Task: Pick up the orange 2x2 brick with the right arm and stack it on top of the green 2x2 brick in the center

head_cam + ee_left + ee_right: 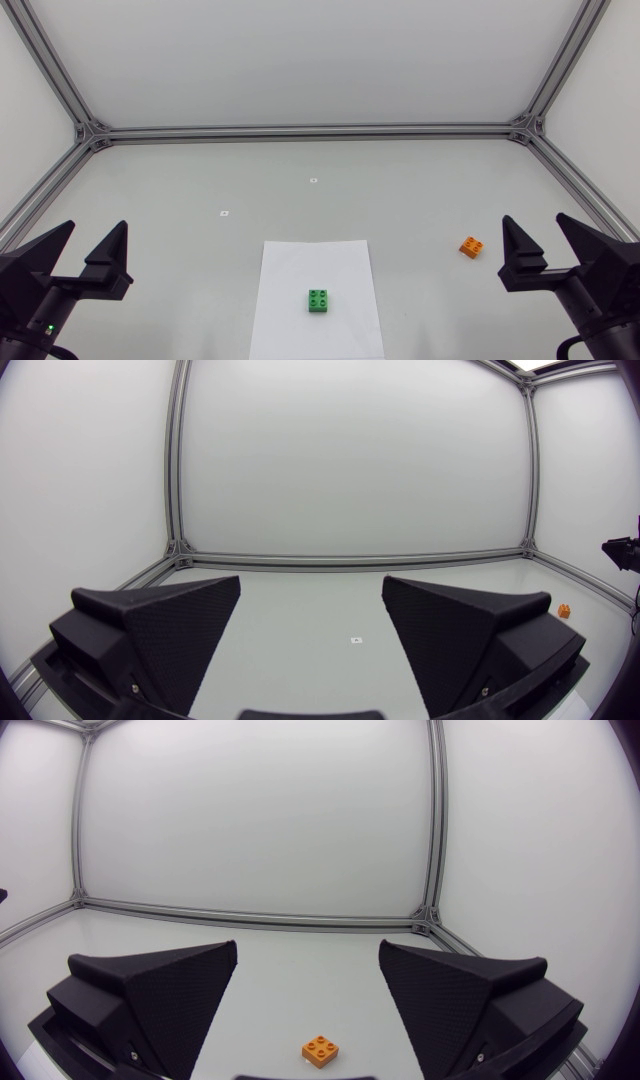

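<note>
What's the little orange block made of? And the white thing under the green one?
The orange brick looks like hard, smooth plastic: moulded round studs, even colour. The white sheet under the green brick is probably paper or thin card: flat, matte, straight edges.

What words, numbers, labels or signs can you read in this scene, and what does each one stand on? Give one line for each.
None can be read.
Small white square tag on the grey table: mark too small to read.
Second small white square tag, left of the first: too small to read.
White paper sheet: blank.
Green 2x2 plastic brick and orange 2x2 plastic brick: no print visible.
</note>
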Tool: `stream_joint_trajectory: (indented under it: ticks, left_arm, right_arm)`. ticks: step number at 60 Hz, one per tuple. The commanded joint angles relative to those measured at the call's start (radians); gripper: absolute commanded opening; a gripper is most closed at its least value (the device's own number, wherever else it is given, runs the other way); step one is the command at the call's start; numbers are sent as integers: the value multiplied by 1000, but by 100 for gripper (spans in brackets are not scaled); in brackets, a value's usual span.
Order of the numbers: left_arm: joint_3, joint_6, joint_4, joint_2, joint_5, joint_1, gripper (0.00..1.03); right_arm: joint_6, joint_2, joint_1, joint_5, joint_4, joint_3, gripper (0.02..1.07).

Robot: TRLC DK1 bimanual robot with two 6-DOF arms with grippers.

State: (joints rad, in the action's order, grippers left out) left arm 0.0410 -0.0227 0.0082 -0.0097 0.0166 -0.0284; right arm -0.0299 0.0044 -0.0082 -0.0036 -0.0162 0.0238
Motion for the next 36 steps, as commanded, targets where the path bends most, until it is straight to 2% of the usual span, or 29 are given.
stream_joint_trajectory:
  ticks: [1,23,36]
  left_arm:
    - [-41,6,-11,-4,-3,-1,99]
    - [-41,7,-11,-4,-3,-1,99]
    - [-41,6,-11,-4,-3,-1,99]
  right_arm:
    - [-5,-11,1,-7,10,-24,103]
    - [-4,-12,8,-7,19,-25,103]
    - [-2,-11,8,-1,21,30,103]
